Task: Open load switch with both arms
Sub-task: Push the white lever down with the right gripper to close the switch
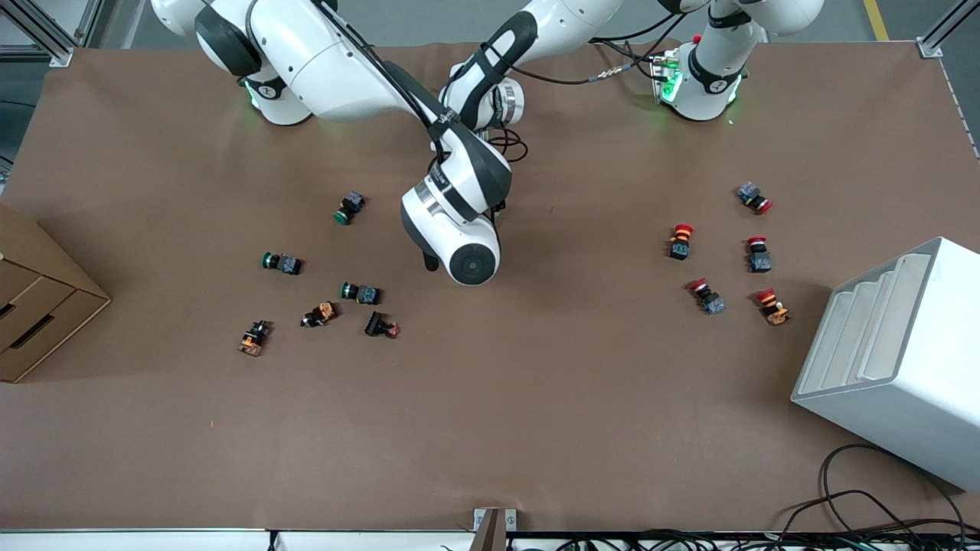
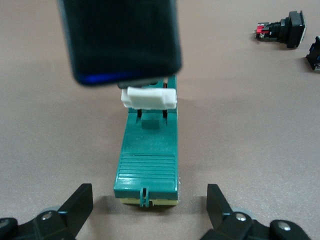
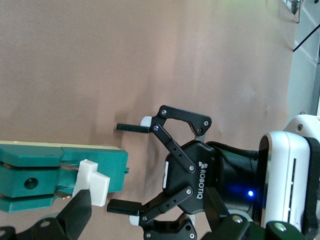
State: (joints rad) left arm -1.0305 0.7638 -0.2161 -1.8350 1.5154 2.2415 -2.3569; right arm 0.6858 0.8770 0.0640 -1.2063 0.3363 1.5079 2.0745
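The load switch (image 2: 147, 160) is a dark-green block lying flat on the brown table, with a white lever (image 2: 149, 97) at one end. In the front view it is hidden under the arms. My left gripper (image 2: 150, 210) is open just off the block's lever end, with one finger (image 2: 82, 205) on each side of it and neither touching. The right wrist view shows that left gripper (image 3: 116, 166) facing the end of the switch (image 3: 55, 175). My right gripper (image 3: 148, 220) is open over the lever end, with one finger (image 3: 80, 210) beside the white lever (image 3: 92, 182).
Green-capped push buttons (image 1: 351, 207) and other small parts (image 1: 253, 337) lie toward the right arm's end. Red-capped ones (image 1: 680, 241) lie toward the left arm's end. A cardboard drawer box (image 1: 38, 298) and a white rack (image 1: 896, 360) stand at the table's two ends.
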